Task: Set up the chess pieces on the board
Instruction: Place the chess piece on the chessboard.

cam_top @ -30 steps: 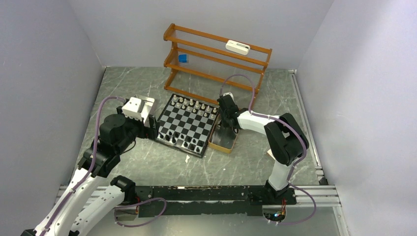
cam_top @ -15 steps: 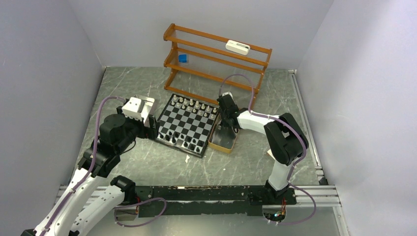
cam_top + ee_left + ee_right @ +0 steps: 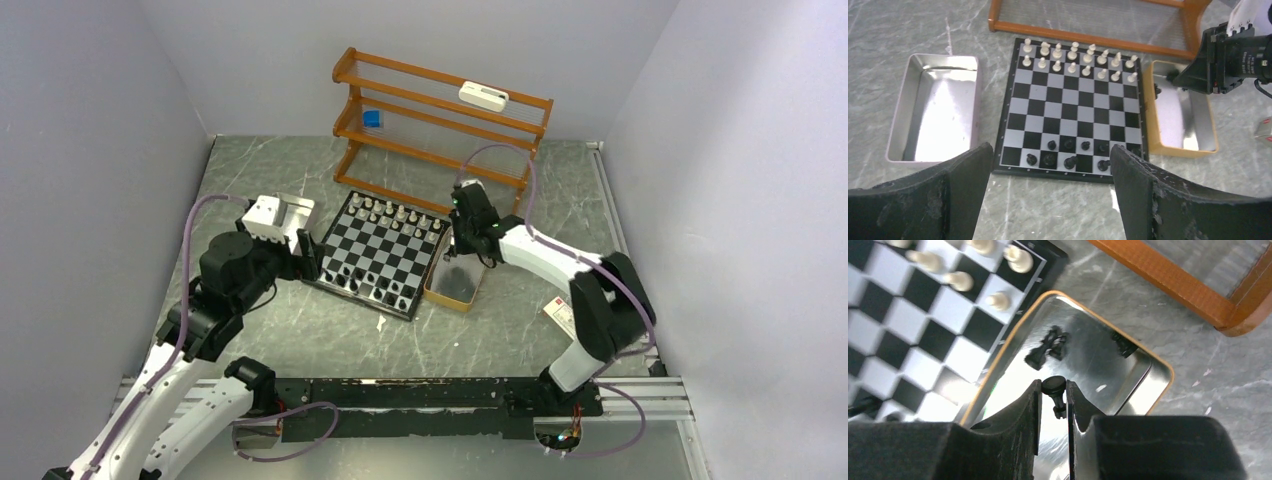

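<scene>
The board [image 3: 383, 247] lies mid-table. White chess pieces [image 3: 1078, 59] fill its two far rows and several black ones [image 3: 1068, 154] stand along its near rows. My right gripper [image 3: 1054, 390] is shut on a black chess piece [image 3: 1054, 385], held by its base above the orange-rimmed tin [image 3: 998, 354]. A few more black pieces [image 3: 1048, 347] lie in that tin. In the top view the right gripper [image 3: 460, 248] hangs over the tin [image 3: 452, 298] just right of the board. My left gripper [image 3: 1050, 152] is open and empty, hovering off the board's near-left edge [image 3: 312, 256].
A silver metal tray [image 3: 898, 125] lies left of the board. An orange wooden rack [image 3: 440, 120] stands behind it, carrying a white device [image 3: 483, 97] and a blue block [image 3: 372, 118]. A small red-and-white card [image 3: 560, 315] lies near the right arm.
The right gripper closed on a black piece in the tin and rose slightly, and the right arm's elbow swung out to the right. The left gripper shifted a little.
</scene>
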You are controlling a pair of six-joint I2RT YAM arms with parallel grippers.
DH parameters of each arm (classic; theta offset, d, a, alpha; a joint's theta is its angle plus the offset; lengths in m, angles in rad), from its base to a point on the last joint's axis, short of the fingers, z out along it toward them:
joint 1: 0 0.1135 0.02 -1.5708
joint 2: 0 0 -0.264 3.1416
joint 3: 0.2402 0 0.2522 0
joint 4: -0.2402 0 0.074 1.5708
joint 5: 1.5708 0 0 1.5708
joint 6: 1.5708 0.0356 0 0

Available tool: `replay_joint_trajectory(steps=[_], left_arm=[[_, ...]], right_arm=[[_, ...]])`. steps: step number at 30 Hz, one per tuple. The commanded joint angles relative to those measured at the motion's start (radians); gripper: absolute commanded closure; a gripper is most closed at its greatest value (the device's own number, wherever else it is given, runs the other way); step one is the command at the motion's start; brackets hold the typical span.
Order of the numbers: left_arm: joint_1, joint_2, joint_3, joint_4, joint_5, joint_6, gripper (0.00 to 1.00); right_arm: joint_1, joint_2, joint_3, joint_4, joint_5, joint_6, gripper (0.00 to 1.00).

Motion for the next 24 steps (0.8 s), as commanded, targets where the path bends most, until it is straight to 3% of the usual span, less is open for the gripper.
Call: replay_joint_trajectory(steps=[1, 4, 7, 13, 19, 24], left_arm=[[-0.003, 0.022, 0.071, 0.048, 0.079, -0.095, 0.1], [-0.002, 0.054, 0.065, 0.12, 0.118, -0.153, 0.13], [-0.003, 0.099, 0.034, 0.22, 0.172, -0.219, 0.18], [-0.009, 0.214, -0.027, 0.452, 0.253, -0.333, 0.26], [-0.126, 0.33, -0.069, 0.658, 0.155, -0.365, 0.3], [-0.283, 0.412, -0.135, 0.901, 0.044, -0.331, 0.32]], right_arm=[[-0.013, -0.169, -0.012, -0.02, -0.125, 0.134, 0.81], [-0.013, -0.256, -0.052, 0.06, -0.25, 0.245, 0.8], [-0.013, -0.322, -0.121, 0.255, -0.371, 0.419, 0.8], [-0.009, -0.366, -0.243, 0.588, -0.469, 0.798, 0.8], [-0.008, -0.367, -0.376, 0.855, -0.444, 1.058, 0.79], [-0.006, -0.353, -0.383, 0.929, -0.434, 1.15, 0.8]])
